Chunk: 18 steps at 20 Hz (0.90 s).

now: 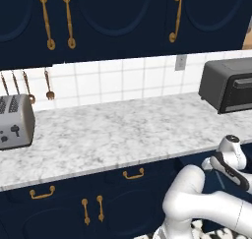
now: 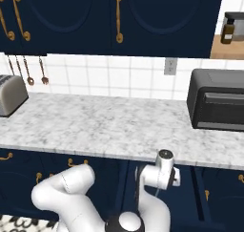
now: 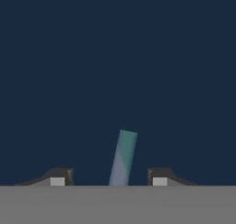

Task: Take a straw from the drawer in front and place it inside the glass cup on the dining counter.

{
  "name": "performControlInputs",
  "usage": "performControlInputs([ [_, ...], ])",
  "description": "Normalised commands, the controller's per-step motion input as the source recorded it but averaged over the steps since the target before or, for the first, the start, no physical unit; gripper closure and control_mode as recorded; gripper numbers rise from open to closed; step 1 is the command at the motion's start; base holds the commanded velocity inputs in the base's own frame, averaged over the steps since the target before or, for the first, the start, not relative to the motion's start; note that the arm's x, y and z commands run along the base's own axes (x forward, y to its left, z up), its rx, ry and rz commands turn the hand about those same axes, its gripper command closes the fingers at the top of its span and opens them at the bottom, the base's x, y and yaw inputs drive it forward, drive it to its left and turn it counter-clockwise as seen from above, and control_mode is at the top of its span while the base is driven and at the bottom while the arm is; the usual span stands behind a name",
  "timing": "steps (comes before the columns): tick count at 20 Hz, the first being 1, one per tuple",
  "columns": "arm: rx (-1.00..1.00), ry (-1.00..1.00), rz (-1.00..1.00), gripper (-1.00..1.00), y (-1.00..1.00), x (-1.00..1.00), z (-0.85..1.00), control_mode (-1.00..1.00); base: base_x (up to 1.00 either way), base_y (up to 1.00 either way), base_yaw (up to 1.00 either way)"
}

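Note:
A short teal straw (image 3: 123,156) lies on the navy floor of the drawer (image 3: 115,57), seen from straight above in the hand view. My gripper (image 3: 108,178) straddles the straw. Its two dark fingertips (image 3: 57,177) stand a little apart from the straw on either side, open and touching nothing. In both base views the white wrist (image 2: 162,171) (image 1: 230,157) dips below the front edge of the marble worktop (image 1: 123,134), and the fingers are hidden there. The glass cup and the dining counter are out of view.
A silver toaster (image 1: 15,120) stands at the worktop's left and a dark toaster oven (image 2: 217,100) at its right. Shut drawers with brass handles (image 1: 133,173) and cabinet doors (image 1: 92,208) line the base to the left. Wall cabinets hang above.

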Motion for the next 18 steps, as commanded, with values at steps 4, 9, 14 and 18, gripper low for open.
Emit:
performControlInputs([
  [4,0.17,0.0,-0.02,1.0,-0.43,-0.29,-0.51,-1.0,0.0,0.0,0.0],
  [9,0.24,0.0,-0.02,1.0,-0.45,-0.48,-0.25,-1.0,0.0,0.0,0.0],
  [14,0.18,-0.15,-0.01,1.0,-0.19,-0.71,0.41,-1.0,0.0,0.0,0.0],
  [18,-0.01,-0.14,0.0,1.0,0.23,-0.36,1.0,-1.0,0.0,0.0,0.0],
])
